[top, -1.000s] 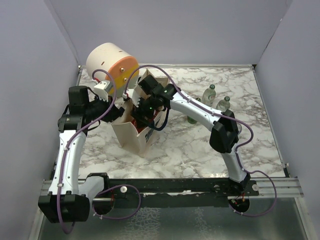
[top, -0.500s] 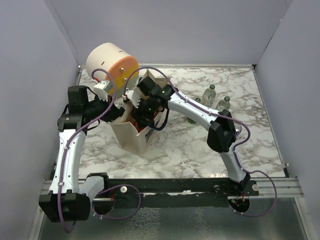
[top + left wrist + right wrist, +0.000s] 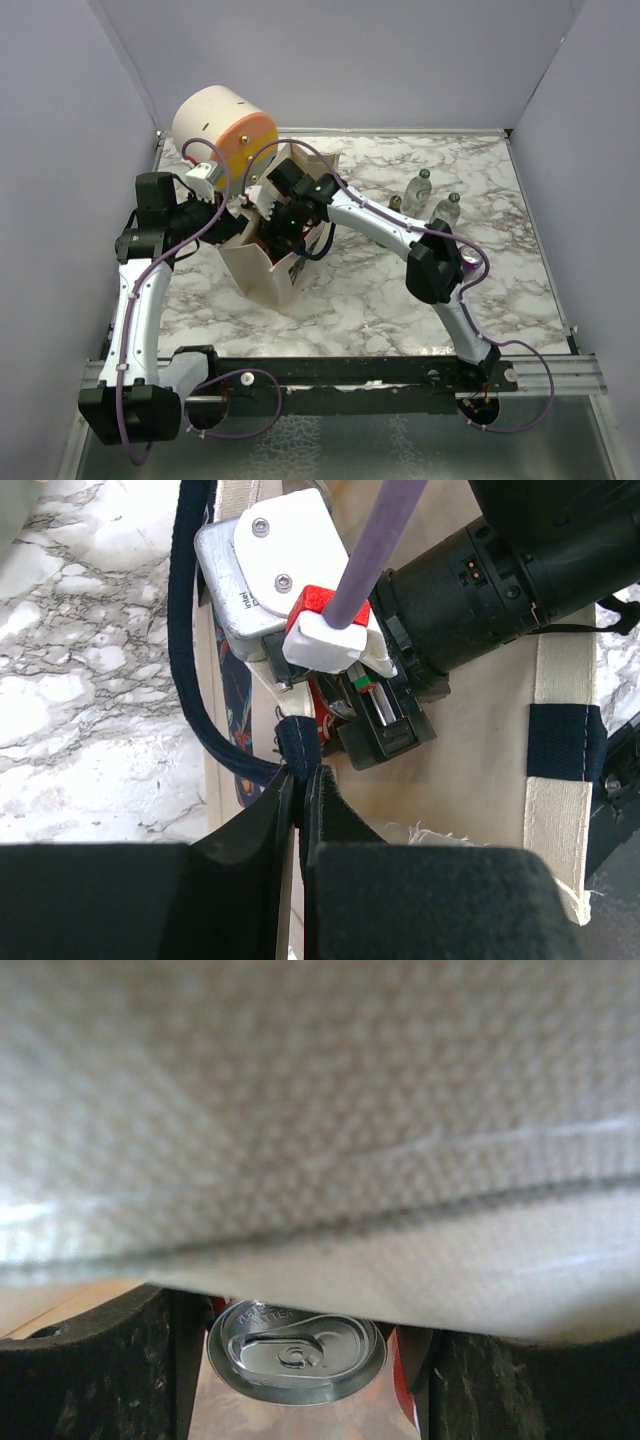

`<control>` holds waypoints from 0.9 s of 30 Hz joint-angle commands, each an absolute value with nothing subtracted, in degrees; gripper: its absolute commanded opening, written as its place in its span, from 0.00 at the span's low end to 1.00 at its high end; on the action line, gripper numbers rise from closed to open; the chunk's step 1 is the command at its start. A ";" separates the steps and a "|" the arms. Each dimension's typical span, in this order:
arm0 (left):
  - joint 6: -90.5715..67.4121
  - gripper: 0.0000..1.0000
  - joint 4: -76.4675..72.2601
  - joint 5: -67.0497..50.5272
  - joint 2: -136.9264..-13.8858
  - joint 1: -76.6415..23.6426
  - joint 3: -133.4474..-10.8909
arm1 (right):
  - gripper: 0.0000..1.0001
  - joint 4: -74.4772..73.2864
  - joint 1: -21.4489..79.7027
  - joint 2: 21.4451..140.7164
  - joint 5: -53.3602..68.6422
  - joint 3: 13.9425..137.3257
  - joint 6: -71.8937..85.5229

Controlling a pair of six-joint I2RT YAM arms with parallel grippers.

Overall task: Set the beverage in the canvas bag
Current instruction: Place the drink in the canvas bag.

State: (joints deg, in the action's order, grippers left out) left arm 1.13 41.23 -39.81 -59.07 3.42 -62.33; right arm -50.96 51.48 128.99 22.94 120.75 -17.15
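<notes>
Can (image 3: pixel 297 1352) of beverage is held low inside the canvas bag (image 3: pixel 262 275), gripped between the two dark fingers of the right end effector (image 3: pixel 305 1372). In the right wrist view most of it is hidden by a blurred fold of the bag's beige cloth (image 3: pixel 320 1160), which lies across the upper part of the picture close to the camera. Only the silver lid with its pull tab and a sliver of red side are seen.

The bag is shown as a boxy beige tote, open at the top and standing on the marbled surface (image 3: pixel 380 290). The right arm is reached down into its mouth. One navy strap handle (image 3: pixel 190 660) is looped along the bag's edge, and its end is pinched at the rim by the left end effector (image 3: pixel 300 780), whose jaws are closed tight on it. What else lies in the bag cannot be told.

Just behind the bag, at the back left corner, a cream-and-orange drum (image 3: pixel 222 125) is lying on its side. Well apart to the right, green-capped glass bottles (image 3: pixel 420 187) are grouped on the surface, one partly hidden by the right arm.
</notes>
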 commanded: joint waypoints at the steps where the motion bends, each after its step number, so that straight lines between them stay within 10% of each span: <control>1: 0.97 0.00 38.34 -37.82 -58.02 4.22 -62.74 | 0.08 -50.54 52.03 131.57 22.58 121.00 -16.17; 27: 2.85 0.00 38.83 -39.72 -55.97 4.22 -59.44 | 0.70 -44.84 52.03 130.00 30.85 123.85 -16.53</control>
State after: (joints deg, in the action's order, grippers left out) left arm 2.09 39.44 -38.57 -57.65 3.81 -60.07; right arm -50.04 51.75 133.05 26.52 123.96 -16.71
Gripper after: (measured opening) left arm 0.041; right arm 0.668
